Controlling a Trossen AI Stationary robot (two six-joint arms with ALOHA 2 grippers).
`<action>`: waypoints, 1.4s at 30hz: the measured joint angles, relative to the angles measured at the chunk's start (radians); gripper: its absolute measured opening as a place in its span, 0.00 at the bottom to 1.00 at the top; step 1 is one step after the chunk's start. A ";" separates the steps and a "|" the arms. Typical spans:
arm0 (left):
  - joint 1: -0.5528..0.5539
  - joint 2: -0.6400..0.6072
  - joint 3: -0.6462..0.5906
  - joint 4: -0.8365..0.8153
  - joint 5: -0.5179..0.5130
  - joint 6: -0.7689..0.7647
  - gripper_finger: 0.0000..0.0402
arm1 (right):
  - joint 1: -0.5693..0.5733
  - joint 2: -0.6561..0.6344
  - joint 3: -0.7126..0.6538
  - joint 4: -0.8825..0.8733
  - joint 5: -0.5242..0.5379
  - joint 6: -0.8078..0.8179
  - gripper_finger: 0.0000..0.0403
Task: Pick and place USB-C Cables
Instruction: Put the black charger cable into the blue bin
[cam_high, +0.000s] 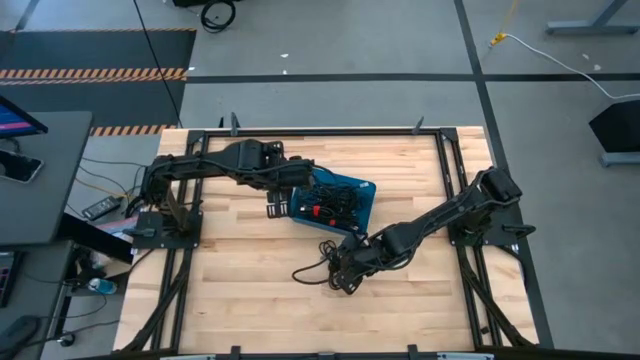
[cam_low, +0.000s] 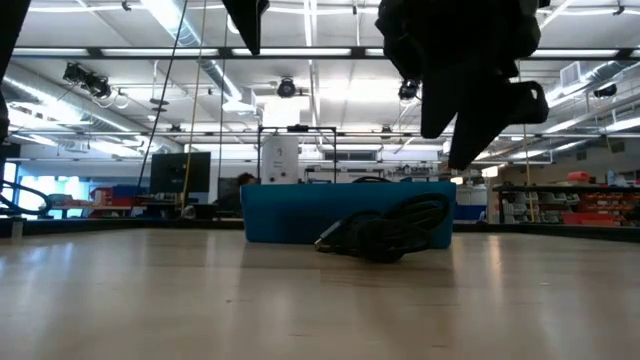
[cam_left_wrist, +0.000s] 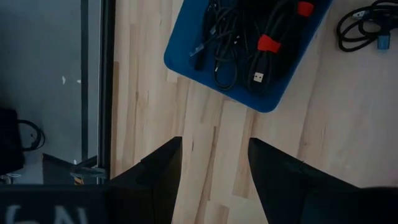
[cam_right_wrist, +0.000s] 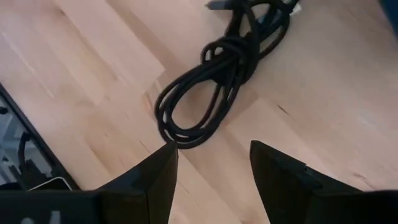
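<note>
From my remote station I see a shallow blue plastic tray on the pale, grained wooden surface, heaped with thin black USB-C cables, some bound by red ties, their strands too tangled to count. A further glossy black cable coil lies loose on the wood beside the tray. The right pincer hangs released just above this coil, while the left pincer, fingers parted and empty, waits near the tray's edge.
</note>
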 joint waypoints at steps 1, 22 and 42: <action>0.000 0.000 0.000 0.000 0.000 0.000 0.47 | 0.000 0.000 -0.016 0.031 0.000 -0.007 0.51; 0.000 0.002 0.000 0.020 0.000 -0.040 0.47 | -0.016 -0.002 -0.369 0.591 -0.072 0.004 0.51; 0.000 0.002 0.000 0.048 0.000 -0.042 0.47 | -0.086 -0.002 -0.395 0.787 -0.064 -0.088 0.51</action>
